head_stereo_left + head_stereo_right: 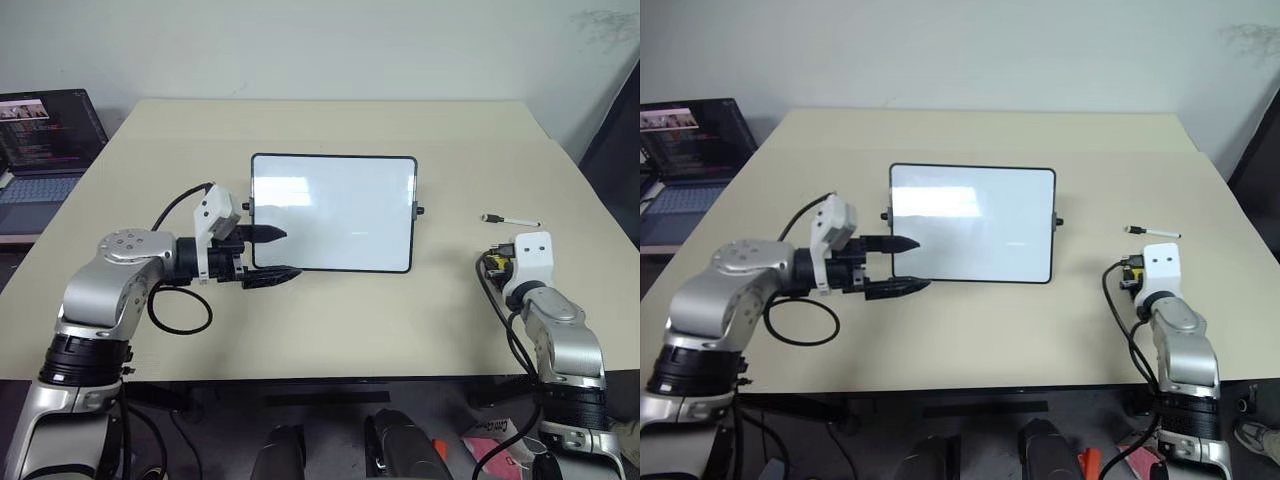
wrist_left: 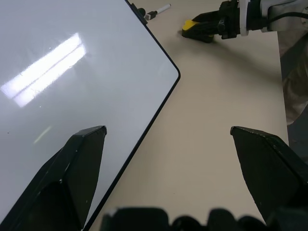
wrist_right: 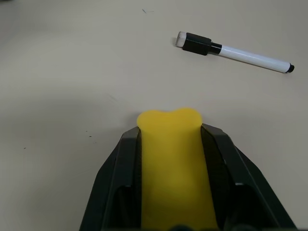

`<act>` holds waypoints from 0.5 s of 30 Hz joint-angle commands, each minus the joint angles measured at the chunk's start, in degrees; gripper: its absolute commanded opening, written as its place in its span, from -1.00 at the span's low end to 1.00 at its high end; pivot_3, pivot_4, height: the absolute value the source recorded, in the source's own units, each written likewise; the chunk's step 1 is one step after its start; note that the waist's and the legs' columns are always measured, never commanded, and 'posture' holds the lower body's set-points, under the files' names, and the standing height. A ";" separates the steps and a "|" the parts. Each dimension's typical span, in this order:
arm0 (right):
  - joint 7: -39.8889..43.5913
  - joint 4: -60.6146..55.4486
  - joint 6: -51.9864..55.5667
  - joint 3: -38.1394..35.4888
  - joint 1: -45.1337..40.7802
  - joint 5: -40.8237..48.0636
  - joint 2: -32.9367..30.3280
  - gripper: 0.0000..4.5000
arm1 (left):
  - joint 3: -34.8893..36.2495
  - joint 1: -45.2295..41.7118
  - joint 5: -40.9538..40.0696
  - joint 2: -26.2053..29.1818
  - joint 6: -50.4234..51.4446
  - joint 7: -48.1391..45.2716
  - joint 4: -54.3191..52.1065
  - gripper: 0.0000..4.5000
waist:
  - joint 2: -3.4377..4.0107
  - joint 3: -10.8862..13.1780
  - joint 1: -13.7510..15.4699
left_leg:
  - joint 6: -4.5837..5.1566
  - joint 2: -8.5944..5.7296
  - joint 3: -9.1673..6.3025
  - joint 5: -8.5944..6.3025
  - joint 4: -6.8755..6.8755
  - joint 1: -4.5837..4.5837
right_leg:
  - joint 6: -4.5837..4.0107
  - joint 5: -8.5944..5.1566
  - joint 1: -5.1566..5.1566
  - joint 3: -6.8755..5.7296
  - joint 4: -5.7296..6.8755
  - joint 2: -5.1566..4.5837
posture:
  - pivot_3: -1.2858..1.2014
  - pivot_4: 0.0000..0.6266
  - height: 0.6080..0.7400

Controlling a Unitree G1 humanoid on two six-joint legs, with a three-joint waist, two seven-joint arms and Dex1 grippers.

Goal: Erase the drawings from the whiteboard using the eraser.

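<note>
Now your right gripper is clamped on the eraser, low over the table near the marker pen, well apart from the whiteboard. Board looks clean, no drawings visible. Left gripper spread wide at the board's left edge, holding nothing.

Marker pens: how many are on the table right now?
1. The marker pen lies on the table to the right of the whiteboard, just beyond the right claw holding the eraser.
</note>
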 commanded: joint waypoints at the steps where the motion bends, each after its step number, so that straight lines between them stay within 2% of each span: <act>1: 0.01 1.00 -1.35 -1.14 -0.55 1.76 -1.13 -0.39 | 2.16 0.17 -0.93 1.02 0.10 0.39 -1.99 1.00 | 0.00 0.00 0.01 | 0.00 0.00 0.00 0.00 0.00 0.01 | 0.00 0.00 0.01 0.00 0.00 0.00 | 0.03 -0.52 1.00; 10: 0.15 -0.26 -1.81 -1.69 0.56 4.83 -1.92 0.93 | 2.13 0.40 -2.90 1.44 0.12 -1.88 -3.50 1.00 | 0.01 0.00 -0.01 | 0.00 0.00 0.00 0.00 -0.01 0.01 | -0.01 -0.01 0.00 0.00 0.00 0.00 | 0.03 -0.52 1.00; 15: 0.45 -5.65 -2.83 -2.26 2.83 5.53 -3.08 0.98 | 1.43 -0.04 -3.50 1.17 -1.66 -5.01 -4.47 1.00 | 0.01 0.01 0.06 | 0.00 0.00 0.00 0.00 -0.01 0.00 | 0.00 -0.01 0.00 0.01 0.00 0.00 | 0.03 -0.52 1.00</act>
